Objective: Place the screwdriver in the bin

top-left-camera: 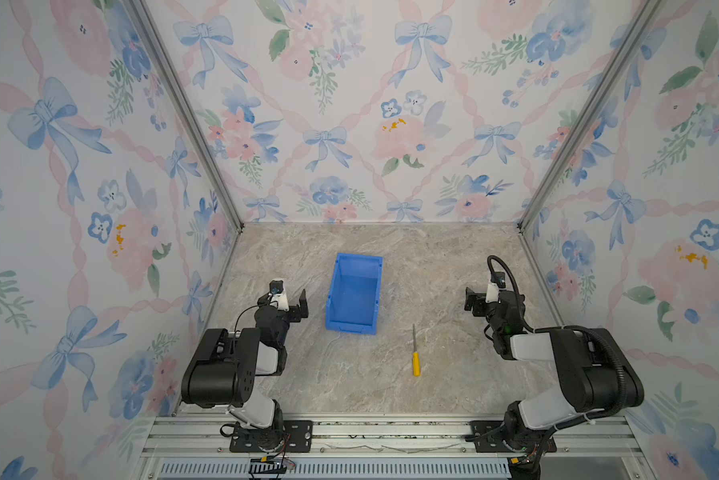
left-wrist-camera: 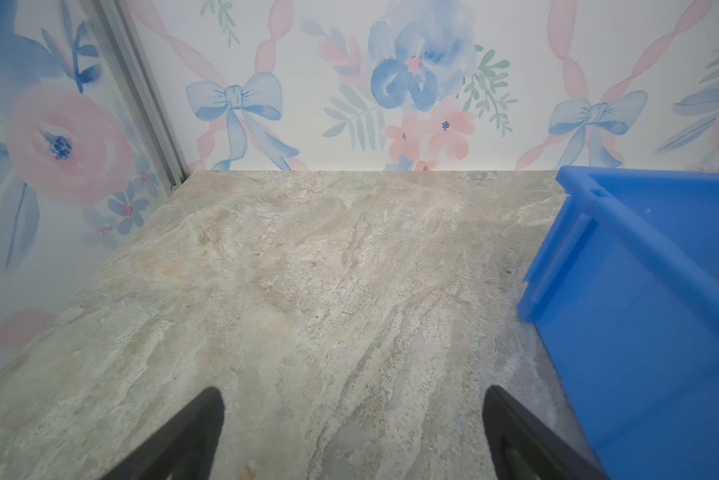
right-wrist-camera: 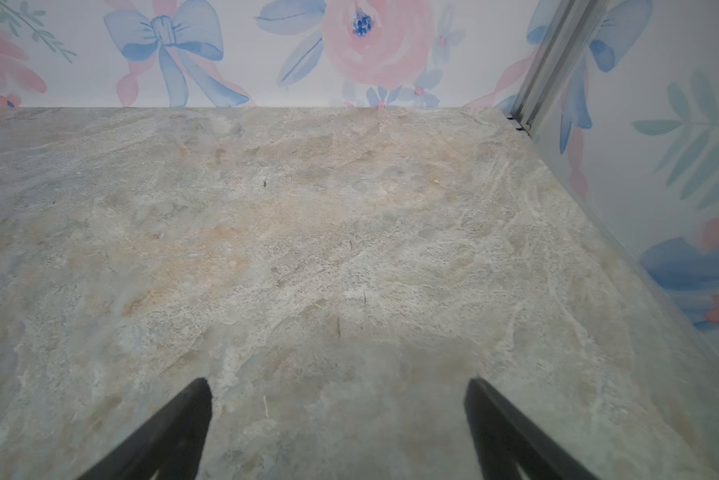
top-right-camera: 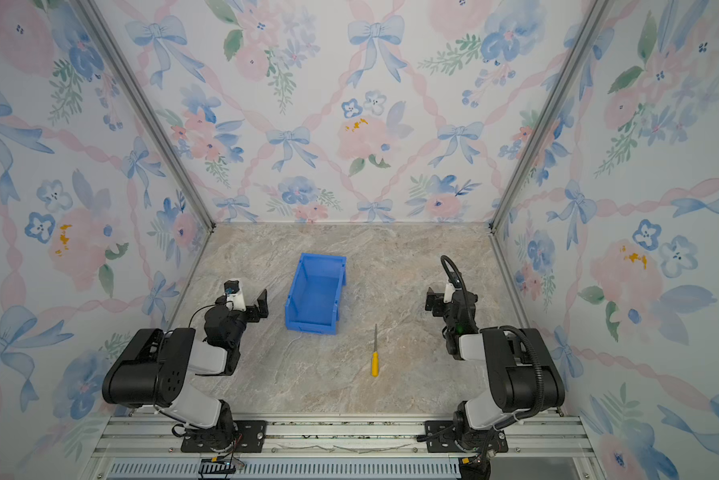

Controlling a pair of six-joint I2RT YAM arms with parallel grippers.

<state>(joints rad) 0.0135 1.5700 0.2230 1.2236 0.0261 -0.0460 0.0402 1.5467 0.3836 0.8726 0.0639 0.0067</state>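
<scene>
1. The screwdriver [top-left-camera: 415,352] is lying flat on the marble-patterned desk [top-left-camera: 440,266]. In both top views its yellow handle is pointing toward the aluminium rail [top-left-camera: 391,432] that carries the arms, and its thin grey shaft is pointing toward the back wall.
2. It is resting outside the bin [top-left-camera: 352,329], near the bin's front right corner but apart from it, between the bin and the right arm.
3. The bin is standing upright around the middle of the desk, its open top facing up and its lower lipped edge facing the rail.
4. The left gripper [top-left-camera: 302,306] is sitting just beside the bin's left wall. The left wrist view shows its two dark fingers [left-wrist-camera: 208,415] spread wide over bare desk, gripping nothing, with the bin's blue wall [left-wrist-camera: 640,332] close alongside.
5. The right gripper [top-left-camera: 472,301] is sitting toward the right side of the desk, well apart from the screwdriver. The right wrist view shows its fingers [right-wrist-camera: 191,411] standing wide apart, gripping nothing, with only desk and floral wallpaper [right-wrist-camera: 374,45] ahead of them.
6. Neither gripper is touching the screwdriver or the bin.
</scene>
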